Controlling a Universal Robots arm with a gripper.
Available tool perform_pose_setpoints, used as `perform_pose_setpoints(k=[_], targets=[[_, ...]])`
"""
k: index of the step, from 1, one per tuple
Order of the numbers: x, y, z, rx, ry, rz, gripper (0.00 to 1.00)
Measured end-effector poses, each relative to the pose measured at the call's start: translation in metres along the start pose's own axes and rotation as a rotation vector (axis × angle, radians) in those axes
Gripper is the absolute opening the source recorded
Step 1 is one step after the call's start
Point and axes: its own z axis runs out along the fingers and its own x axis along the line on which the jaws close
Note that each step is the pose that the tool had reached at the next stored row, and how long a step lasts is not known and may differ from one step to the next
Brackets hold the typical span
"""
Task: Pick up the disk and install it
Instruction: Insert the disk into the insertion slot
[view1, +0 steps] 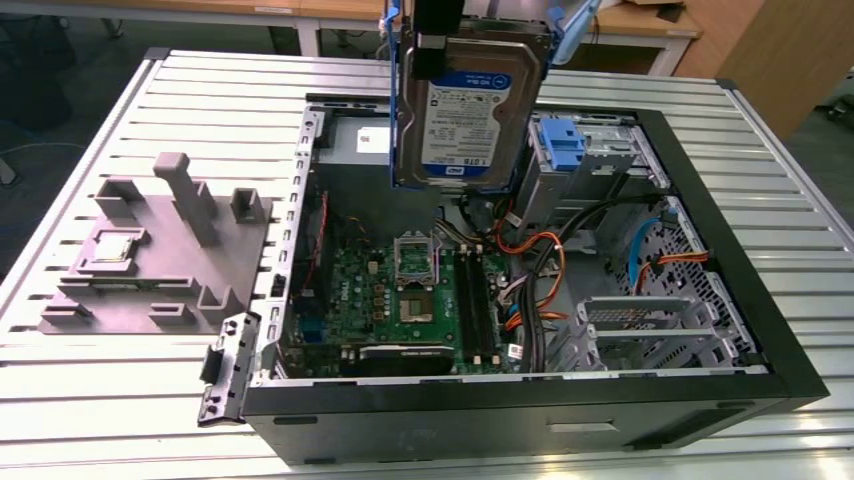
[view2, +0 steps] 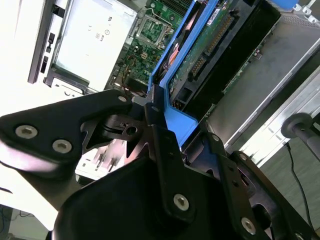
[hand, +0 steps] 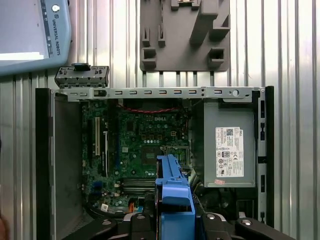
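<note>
The disk (view1: 470, 110), a silver drive with a blue-and-white label and blue side rails, hangs upright over the back of the open computer case (view1: 767, 345). My gripper (view1: 431, 48) is shut on its upper end, by the blue rail. In the second wrist view the disk's green circuit side (view2: 220, 45) and its blue rail run away from my gripper (view2: 156, 107), whose black fingers (view2: 100, 107) clamp the rail. The first wrist view looks down past the disk's blue end (hand: 175, 192) onto the motherboard (hand: 145, 145).
A blue bracket (view1: 563, 150) sits in the drive bay at the case's back, on the exterior view's right. A metal cage (view1: 654, 325) and orange cables (view1: 541, 265) lie nearer the front. A grey fixture (view1: 160, 250) holding a small silver chip (view1: 114, 247) stands beside the case. The power supply (hand: 227, 145) fills one corner.
</note>
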Motion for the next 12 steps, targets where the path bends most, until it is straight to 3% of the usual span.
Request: perform_pose_setpoints(k=[9,10,11,12], targets=[[0.0090,-0.0016,0.0005,0.0000,0.0008,0.000,0.36],[0.0096,-0.0022,0.0006,0.0000,-0.0039,0.000,0.36],[0.0106,-0.0027,0.0008,-0.0004,-0.0152,0.000,0.36],[0.0122,-0.0033,0.0009,-0.0006,-0.0213,0.000,0.36]])
